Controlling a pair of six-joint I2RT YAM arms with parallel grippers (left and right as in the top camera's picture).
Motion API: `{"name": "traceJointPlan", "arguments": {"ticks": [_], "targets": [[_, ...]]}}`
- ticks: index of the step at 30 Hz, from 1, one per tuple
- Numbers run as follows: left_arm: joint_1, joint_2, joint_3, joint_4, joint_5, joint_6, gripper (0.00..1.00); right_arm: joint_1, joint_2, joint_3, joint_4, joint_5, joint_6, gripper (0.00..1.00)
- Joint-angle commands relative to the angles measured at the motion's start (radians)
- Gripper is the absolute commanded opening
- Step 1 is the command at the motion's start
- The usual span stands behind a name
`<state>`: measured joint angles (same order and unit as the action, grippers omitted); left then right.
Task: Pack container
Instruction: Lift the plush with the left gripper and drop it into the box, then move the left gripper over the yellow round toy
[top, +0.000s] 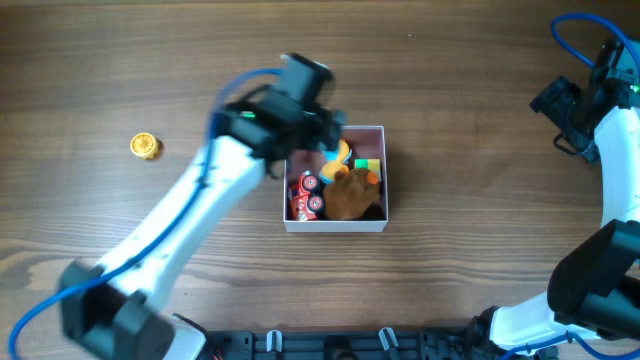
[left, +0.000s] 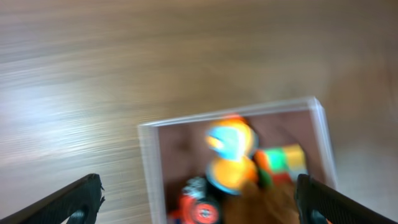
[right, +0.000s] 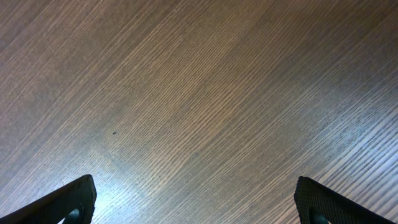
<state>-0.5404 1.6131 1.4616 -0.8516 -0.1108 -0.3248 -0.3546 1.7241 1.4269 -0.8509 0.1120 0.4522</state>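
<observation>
Hovering above the container (top: 335, 227), middle of the table (top: 450, 120), with left claw (left: 199, 185) spread wide and empty; right claw (right: 194, 186) also apart, well off. Risked clipping the thin wall or spilling the heaped toys (top: 335, 190) if lowered carelessly. Risked, too, leaving the gold piece (top: 146, 146) unpacked.

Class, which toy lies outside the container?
The gold toy, alone on the table left of the container; the red car, brown plush and the others lie inside.

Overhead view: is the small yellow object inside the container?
No, the yellow object lies on the table, well apart from the container.
</observation>
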Motion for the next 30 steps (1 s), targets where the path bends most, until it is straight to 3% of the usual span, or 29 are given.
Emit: {"name": "traceJointPlan", "arguments": {"ticks": [1, 7, 10, 14, 27, 30], "targets": [[0.154, -0.114, 0.018, -0.049, -0.076, -0.158, 1.00, 0.003, 0.007, -0.003, 0.003, -0.001, 0.019, 1.00], [0.370, -0.091, 0.018, -0.227, -0.146, -0.154, 1.00, 0.003, 0.007, -0.003, 0.003, -0.001, 0.019, 1.00], [0.494, -0.050, 0.018, -0.208, -0.117, -0.143, 1.00, 0.003, 0.007, -0.003, 0.003, -0.001, 0.018, 1.00], [0.629, 0.039, 0.018, -0.073, -0.118, -0.143, 1.00, 0.003, 0.007, -0.003, 0.003, -0.001, 0.019, 1.00], [0.679, 0.329, 0.018, -0.013, -0.092, -0.164, 1.00, 0.003, 0.007, -0.003, 0.003, -0.001, 0.018, 1.00], [0.689, 0.357, 0.018, 0.003, -0.096, -0.263, 1.00, 0.003, 0.007, -0.003, 0.003, -0.001, 0.019, 1.00]]}}
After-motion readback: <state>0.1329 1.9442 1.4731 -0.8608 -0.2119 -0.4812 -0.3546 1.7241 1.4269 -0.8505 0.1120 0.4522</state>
